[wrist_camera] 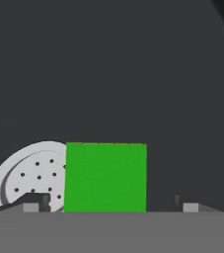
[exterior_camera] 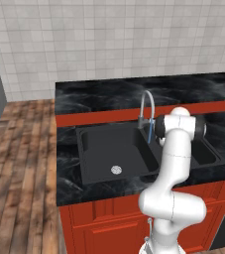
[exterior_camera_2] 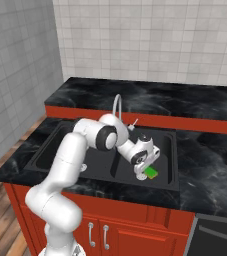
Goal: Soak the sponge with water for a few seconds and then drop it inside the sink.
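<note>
The sponge [exterior_camera_2: 151,173] lies green face up in the narrower basin of the black sink [exterior_camera_2: 168,145], just below my gripper [exterior_camera_2: 143,171]. In the hand view the sponge [wrist_camera: 105,177] sits between the two fingertips with a gap on each side, so my gripper [wrist_camera: 112,207] is open and holds nothing. The sponge's edge overlaps a round silver drain [wrist_camera: 24,178]. A thin light-blue streak of water [exterior_camera: 149,135] falls from the faucet [exterior_camera: 147,101] at the sink [exterior_camera: 104,149]. My arm hides the narrow basin in the left base view.
The wide basin has its own silver drain [exterior_camera: 116,169]. Glossy black marbled countertop [exterior_camera_2: 210,160] surrounds the sink, with a raised red-fronted ledge [exterior_camera: 104,116] behind and a tiled wall beyond. Red cabinet doors [exterior_camera_2: 115,230] stand below.
</note>
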